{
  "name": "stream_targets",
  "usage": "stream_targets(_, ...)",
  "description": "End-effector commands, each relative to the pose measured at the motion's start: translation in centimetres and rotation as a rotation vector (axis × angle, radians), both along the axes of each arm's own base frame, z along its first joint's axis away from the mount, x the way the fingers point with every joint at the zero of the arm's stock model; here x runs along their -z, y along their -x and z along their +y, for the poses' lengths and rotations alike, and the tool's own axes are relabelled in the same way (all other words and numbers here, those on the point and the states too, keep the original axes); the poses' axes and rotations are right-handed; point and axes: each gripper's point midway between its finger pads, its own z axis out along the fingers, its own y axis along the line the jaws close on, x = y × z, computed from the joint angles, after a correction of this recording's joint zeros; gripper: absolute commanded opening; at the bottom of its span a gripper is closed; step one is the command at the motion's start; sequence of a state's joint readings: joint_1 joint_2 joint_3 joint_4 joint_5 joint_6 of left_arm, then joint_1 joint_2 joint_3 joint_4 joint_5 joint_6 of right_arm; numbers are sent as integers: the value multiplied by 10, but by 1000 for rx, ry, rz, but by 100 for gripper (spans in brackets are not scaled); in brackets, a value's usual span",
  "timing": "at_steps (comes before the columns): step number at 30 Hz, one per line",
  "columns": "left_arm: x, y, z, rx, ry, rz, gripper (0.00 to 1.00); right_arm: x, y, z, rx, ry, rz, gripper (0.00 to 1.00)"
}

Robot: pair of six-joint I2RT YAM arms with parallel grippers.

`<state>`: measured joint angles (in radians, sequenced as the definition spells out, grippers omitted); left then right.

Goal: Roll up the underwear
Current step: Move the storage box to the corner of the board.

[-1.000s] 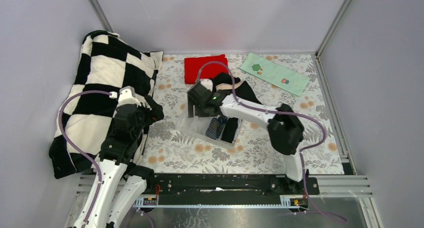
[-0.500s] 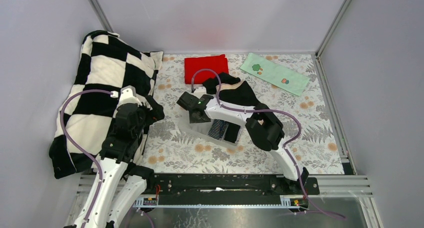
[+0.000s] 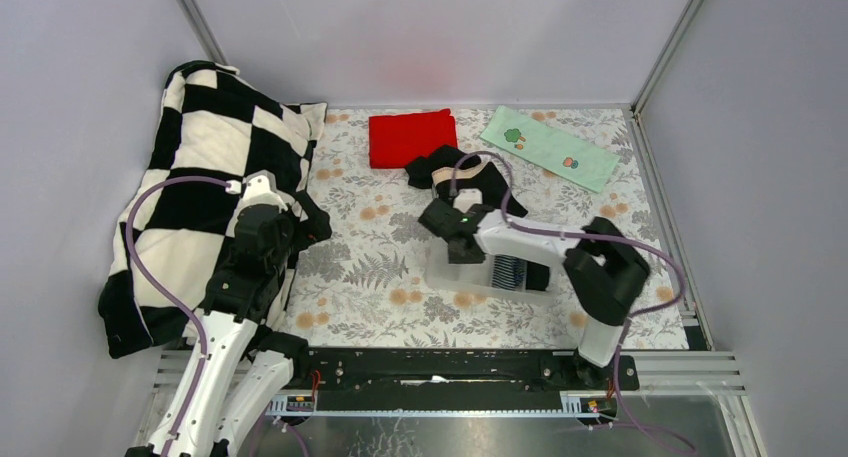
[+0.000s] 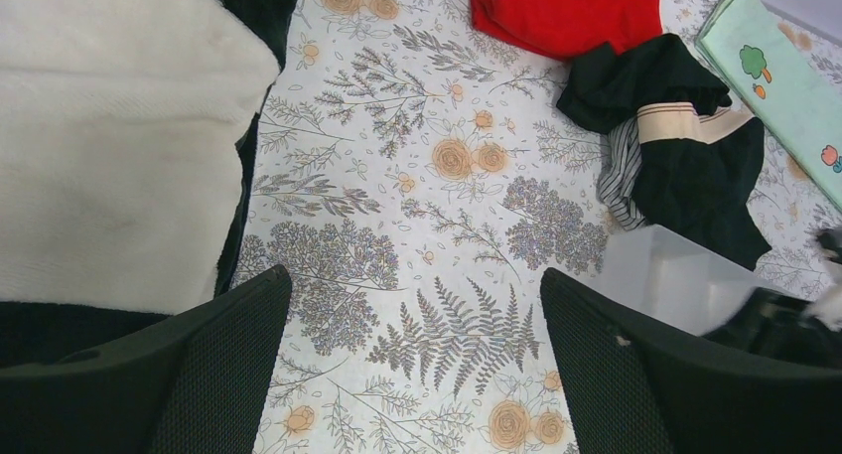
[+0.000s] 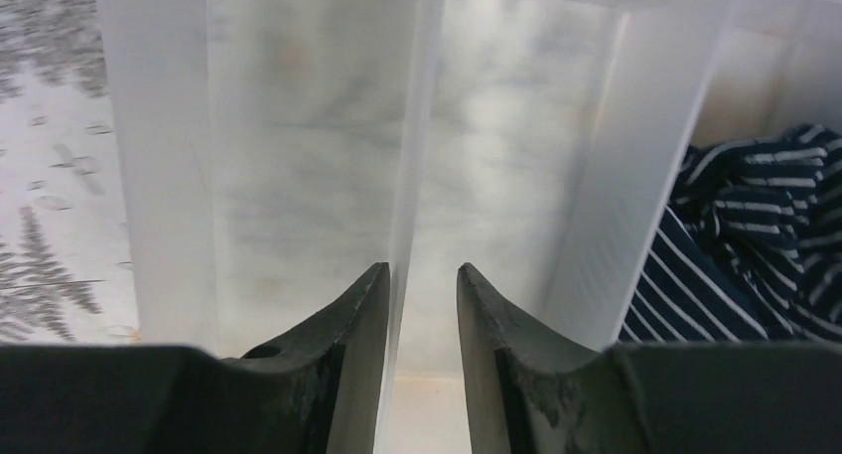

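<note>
A loose pile of underwear point(image 3: 470, 177), black with a beige band and a grey pinstriped piece, lies at the back centre; it also shows in the left wrist view point(image 4: 685, 156). A translucent divided box point(image 3: 448, 269) holds a rolled navy striped brief point(image 3: 508, 270) and a black roll point(image 3: 537, 275). My right gripper point(image 3: 452, 235) is closing on a thin inner wall of the box point(image 5: 298, 126), with the striped roll point(image 5: 755, 235) in the compartment to its right. My left gripper point(image 3: 305, 227) is open and empty above the floral table point(image 4: 457, 235), beside the checkered cushion.
A black and white checkered cushion point(image 3: 200, 177) fills the left side. A red cloth point(image 3: 412, 137) and a pale green printed cloth point(image 3: 548, 147) lie at the back. Grey walls enclose the table.
My right gripper has moved right and nearer, taking the box with it, still close to the underwear pile. The left arm has not moved.
</note>
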<state>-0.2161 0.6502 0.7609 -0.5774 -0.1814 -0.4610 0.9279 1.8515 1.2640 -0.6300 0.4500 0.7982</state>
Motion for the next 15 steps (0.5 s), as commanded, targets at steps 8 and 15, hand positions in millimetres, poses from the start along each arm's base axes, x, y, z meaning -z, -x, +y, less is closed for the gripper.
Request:
stream_targets(8,-3,-4,-4,16,5,-20,99,-13,-4,-120,266,-47,-76,31)
stream_targets(15,-1,-4,-5,25,5,-11,99,-10,-17,-165,364,-31,-70,29)
